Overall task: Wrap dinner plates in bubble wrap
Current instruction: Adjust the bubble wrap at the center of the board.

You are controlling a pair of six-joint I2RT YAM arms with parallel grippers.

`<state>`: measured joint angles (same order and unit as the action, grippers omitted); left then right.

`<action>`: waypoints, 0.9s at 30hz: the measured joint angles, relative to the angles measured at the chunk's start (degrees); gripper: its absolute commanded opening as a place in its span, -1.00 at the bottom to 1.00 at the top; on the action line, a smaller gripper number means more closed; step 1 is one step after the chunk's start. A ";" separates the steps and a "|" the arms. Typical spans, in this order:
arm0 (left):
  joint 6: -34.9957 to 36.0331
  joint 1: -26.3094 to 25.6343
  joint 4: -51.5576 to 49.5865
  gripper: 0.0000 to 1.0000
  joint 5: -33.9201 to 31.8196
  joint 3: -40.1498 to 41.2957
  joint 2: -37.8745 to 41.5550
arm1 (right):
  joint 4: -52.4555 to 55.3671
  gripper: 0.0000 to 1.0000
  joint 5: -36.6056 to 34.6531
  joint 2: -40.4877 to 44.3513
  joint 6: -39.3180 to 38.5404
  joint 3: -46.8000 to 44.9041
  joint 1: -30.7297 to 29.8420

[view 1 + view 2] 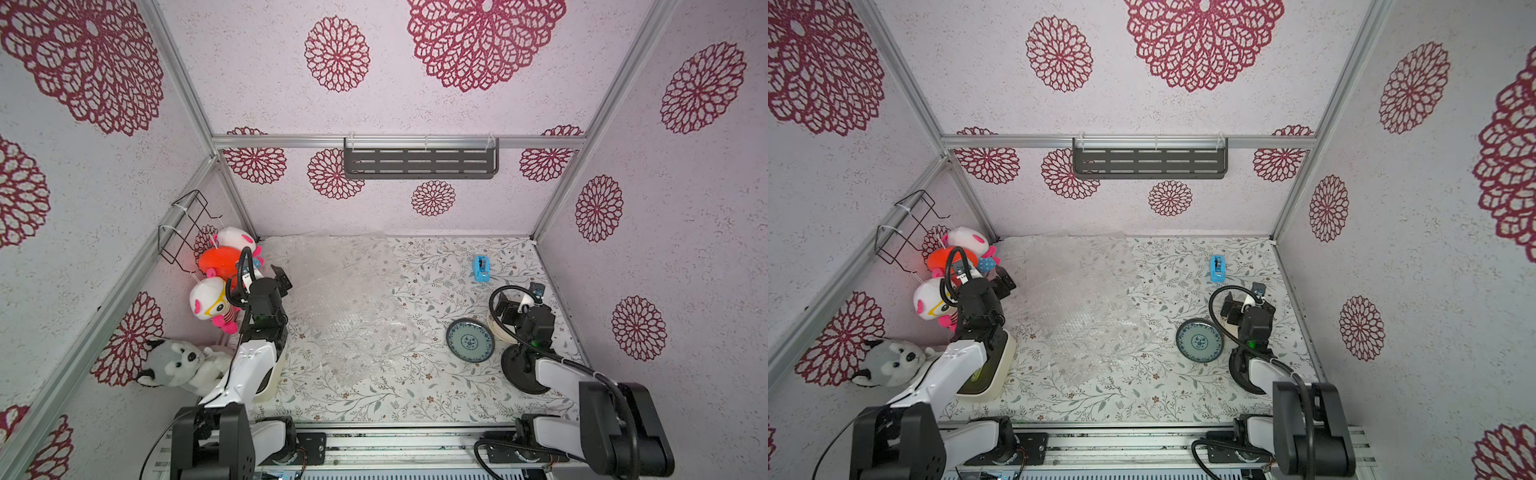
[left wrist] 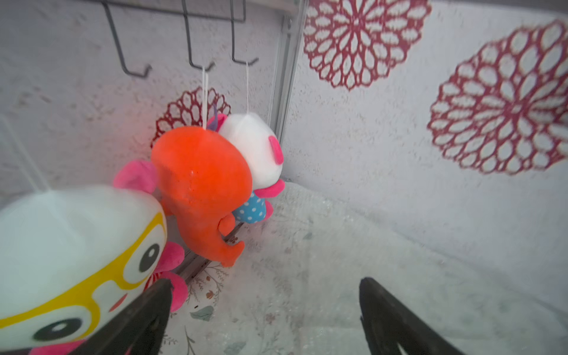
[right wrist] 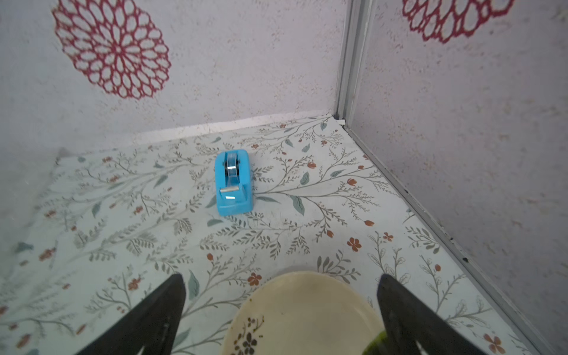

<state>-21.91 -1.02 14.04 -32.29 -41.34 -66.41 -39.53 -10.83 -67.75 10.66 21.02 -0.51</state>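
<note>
we find both claws spread wide and empty: the left gripper [image 2: 266, 282] hangs over the bubble wrap [image 1: 345, 299] at far left, the right gripper [image 3: 281, 276] over the cream plate [image 3: 304, 307], with the teal plate [image 1: 470, 340] just beside it and the black plate [image 1: 517, 374] beneath the right arm [image 1: 559, 374].

A robot lab booth dressed as a home: aluminium frame [image 1: 282, 142], wallpapered walls [image 1: 374, 216], floral table [image 1: 436, 270], toys [image 1: 222, 262] hung from a left-hand rack [image 1: 183, 228], a far shelf [image 1: 419, 162], arms [image 1: 253, 365] bolted to a near rail [image 1: 399, 440].
</note>
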 measured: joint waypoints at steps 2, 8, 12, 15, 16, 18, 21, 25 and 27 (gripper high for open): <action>-7.82 -6.21 -10.88 0.95 -1.92 -5.40 1.68 | 6.51 0.98 0.79 5.62 6.62 1.68 0.00; -27.63 -21.27 -37.97 0.95 8.63 -9.55 -4.44 | 22.18 0.98 9.46 15.34 20.20 1.90 -0.02; -34.62 -27.47 -47.04 0.96 20.48 -8.35 -10.78 | 29.86 0.98 15.87 15.98 24.13 1.88 -0.13; -36.92 -30.84 -50.56 0.95 28.50 -9.16 -16.06 | 33.22 0.98 20.41 15.34 25.68 1.90 -0.96; -37.31 -31.80 -51.78 0.95 30.88 -10.03 -18.18 | 34.12 0.98 21.55 15.02 25.99 1.90 -1.46; -37.51 -33.44 -53.22 0.95 34.99 -12.13 -22.10 | 35.56 0.98 23.19 14.43 26.03 1.90 -2.54; -36.79 -35.19 -53.81 0.95 41.79 -15.78 -28.11 | 37.00 0.98 25.22 13.46 25.88 2.05 -4.09; -35.98 -37.00 -52.06 0.95 49.33 -21.31 -35.71 | 37.16 0.98 26.51 10.80 25.79 3.30 -6.58; -35.50 -37.68 -50.58 0.95 52.65 -25.73 -39.85 | 36.41 0.98 26.88 9.14 25.83 3.80 -8.35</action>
<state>-57.41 -38.70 -36.53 20.36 -67.07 -106.26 -3.11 16.05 -58.61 36.49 24.82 -8.86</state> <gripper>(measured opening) 0.977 0.989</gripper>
